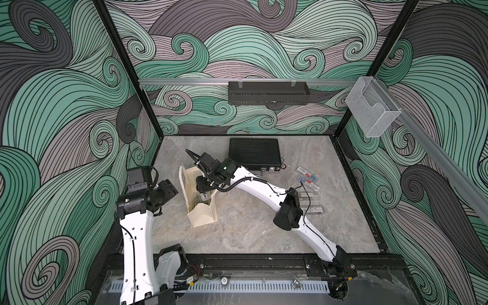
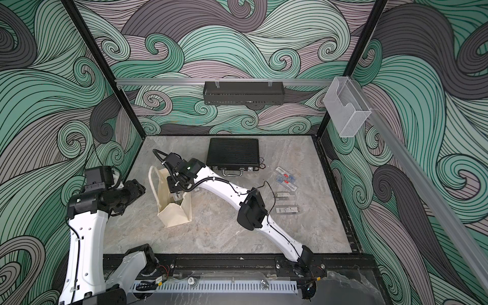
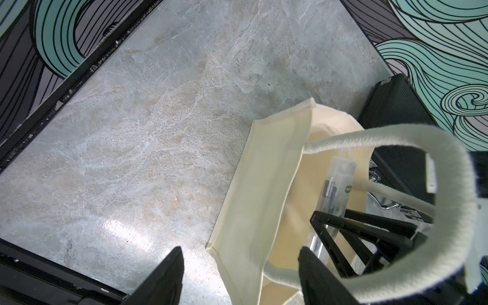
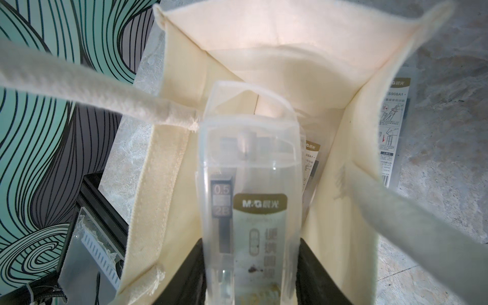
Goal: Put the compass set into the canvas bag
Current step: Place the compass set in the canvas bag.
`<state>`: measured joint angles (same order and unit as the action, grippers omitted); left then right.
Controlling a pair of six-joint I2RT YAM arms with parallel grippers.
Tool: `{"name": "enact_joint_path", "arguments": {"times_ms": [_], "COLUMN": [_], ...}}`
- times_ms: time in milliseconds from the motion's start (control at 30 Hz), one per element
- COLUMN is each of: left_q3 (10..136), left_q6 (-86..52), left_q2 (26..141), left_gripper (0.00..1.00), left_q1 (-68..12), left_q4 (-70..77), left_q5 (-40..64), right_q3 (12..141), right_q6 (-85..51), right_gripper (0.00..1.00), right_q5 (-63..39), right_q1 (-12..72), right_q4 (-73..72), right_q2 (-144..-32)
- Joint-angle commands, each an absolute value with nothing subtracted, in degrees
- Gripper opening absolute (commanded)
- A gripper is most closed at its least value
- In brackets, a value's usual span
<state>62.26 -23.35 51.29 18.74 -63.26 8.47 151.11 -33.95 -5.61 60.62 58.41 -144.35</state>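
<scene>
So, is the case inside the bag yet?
Partly in: the case, gripped by the right pincer, dips below the bag rim, not yet released.

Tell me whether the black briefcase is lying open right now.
No, the black briefcase lies flat with its ribbed lid down and closed.

canvas bag (image 4: 264,39): matt woven cloth | compass set (image 4: 250,184): clear glossy plastic | table (image 1: 250,232): polished stone-look
</scene>
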Motion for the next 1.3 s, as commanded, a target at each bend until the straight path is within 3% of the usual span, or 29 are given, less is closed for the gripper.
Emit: {"name": "enact_joint_path", "arguments": {"times_ms": [0, 567, 1267], "left_q3": [61.7, 62.9, 64.5], "left_q6": [-22.8, -24.1, -26.9], "left_q2": [51.3, 51.6, 52.0], "left_gripper": [0.70, 0.70, 0.70], "left_q1": [19.3, 19.2, 17.8], "left_q4": [-62.6, -63.4, -64.1], "left_q5": [9.6, 11.8, 14.4], "right_q3": [152.3, 153.7, 149.1], "right_q6": [-36.4, -31.5, -20.4], "right_gripper": [0.48, 0.71, 0.73], "right_q5": [-5.7, -3.5, 5.5], "right_q1": [60.0, 62.6, 62.9], "right_q4": [61.1, 59.6, 59.3], "right_q2": [-145.5, -142.4, -124.5]}}
